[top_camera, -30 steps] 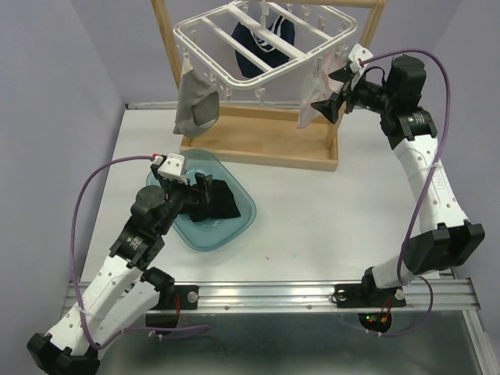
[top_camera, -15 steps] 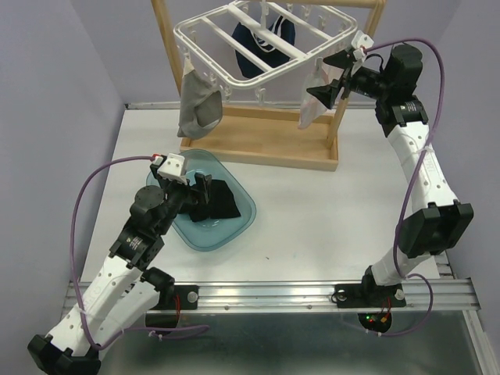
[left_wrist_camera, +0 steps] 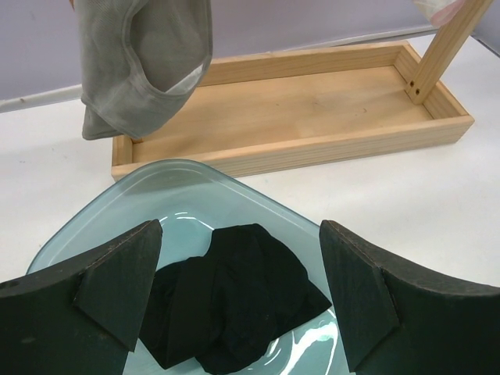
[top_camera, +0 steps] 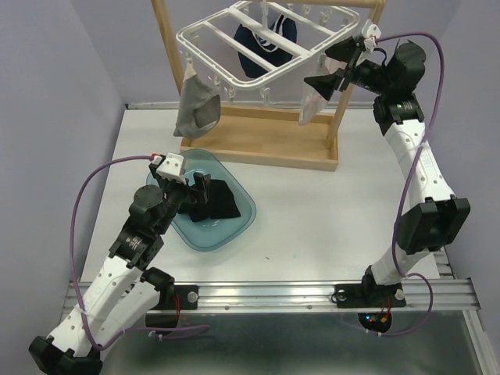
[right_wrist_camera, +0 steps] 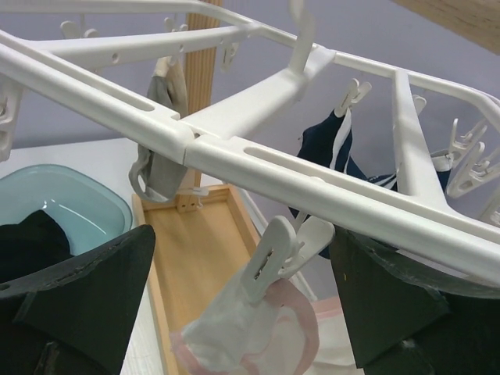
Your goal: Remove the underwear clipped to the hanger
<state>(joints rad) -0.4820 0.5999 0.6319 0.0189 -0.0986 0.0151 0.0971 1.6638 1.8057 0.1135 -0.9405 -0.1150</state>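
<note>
The white hanger hangs from the wooden stand. Grey underwear is clipped at its left, navy underwear in the middle, pale pink-white underwear at its right corner. My right gripper is open. In the right wrist view its jaws straddle the clip that holds the pink-white underwear, without touching. Black underwear lies in the teal bowl. My left gripper is open and empty well above it.
The wooden stand's tray base sits behind the bowl, with posts at left and right. Several empty clips dangle from the hanger's bars. Lilac walls close in the table at left, back and right.
My right gripper has risen and moved in towards the hanger's right corner, around the pink-white underwear's clip. The hanger has shifted slightly. The left arm has not moved.
</note>
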